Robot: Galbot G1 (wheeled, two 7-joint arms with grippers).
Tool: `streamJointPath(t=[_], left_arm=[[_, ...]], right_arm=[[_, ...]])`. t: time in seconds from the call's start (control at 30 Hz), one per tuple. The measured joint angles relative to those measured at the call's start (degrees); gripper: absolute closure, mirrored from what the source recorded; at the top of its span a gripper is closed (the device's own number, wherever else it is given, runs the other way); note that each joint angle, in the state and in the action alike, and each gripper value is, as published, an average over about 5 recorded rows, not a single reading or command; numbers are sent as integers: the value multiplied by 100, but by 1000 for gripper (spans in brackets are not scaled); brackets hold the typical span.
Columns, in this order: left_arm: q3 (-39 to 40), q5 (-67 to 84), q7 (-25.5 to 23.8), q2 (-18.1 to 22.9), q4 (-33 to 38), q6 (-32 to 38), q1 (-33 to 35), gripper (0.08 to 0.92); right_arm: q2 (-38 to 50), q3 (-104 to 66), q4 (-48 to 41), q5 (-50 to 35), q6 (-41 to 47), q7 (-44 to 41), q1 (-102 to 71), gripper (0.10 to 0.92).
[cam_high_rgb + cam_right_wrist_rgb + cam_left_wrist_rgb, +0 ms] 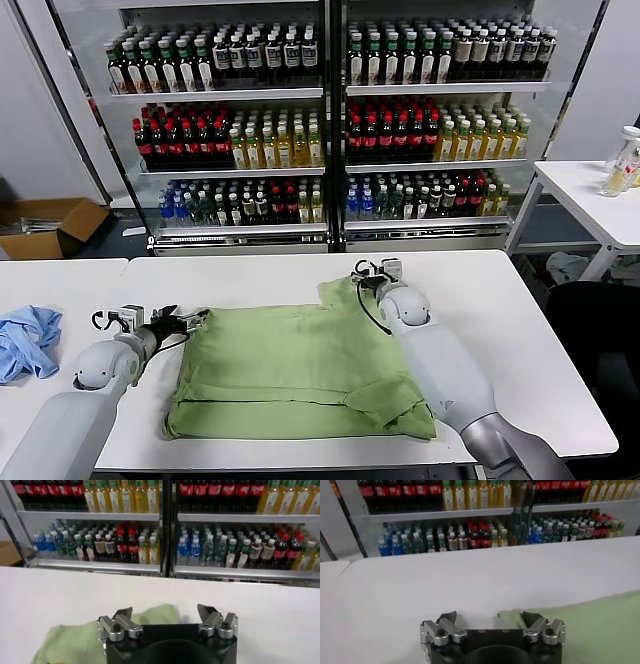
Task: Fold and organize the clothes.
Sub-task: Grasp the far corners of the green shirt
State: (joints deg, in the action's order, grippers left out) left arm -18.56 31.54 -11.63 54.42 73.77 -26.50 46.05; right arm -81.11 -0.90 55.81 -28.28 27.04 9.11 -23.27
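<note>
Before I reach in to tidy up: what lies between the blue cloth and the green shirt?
Only the left end effector and its arm, resting at the polo shirt's left edge; otherwise bare white table up to the blue cloth, as the head view shows.

The polo shirt (300, 370) lies folded on the desk (520, 350), so its collar and buttons cannot be made out, and the right arm covers its edge at 3 o'clock. In both wrist views the picture's edge cuts the shirt off (only 1 corner shows in each). The left end effector (492, 625) and the right end effector (167, 619) are each cut off at the edge of their own wrist views. In the head view the light blue cloth (25, 340), at 9 o'clock, runs off the frame. The bottle labels on the shelves (330, 90) are too small to read.
</note>
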Motion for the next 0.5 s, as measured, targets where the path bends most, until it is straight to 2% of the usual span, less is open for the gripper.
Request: streamJointPath(t=[0.17,0.5], left_arm=[[30,-47,-88,1,-72,27,-31,276],[83,-169,-253,7,-92,101,12,579]], right_arm=[[-76,-17,-173,41,-57,-44,61,336],[-163,-20,-394,138,-166,-128,130,622]])
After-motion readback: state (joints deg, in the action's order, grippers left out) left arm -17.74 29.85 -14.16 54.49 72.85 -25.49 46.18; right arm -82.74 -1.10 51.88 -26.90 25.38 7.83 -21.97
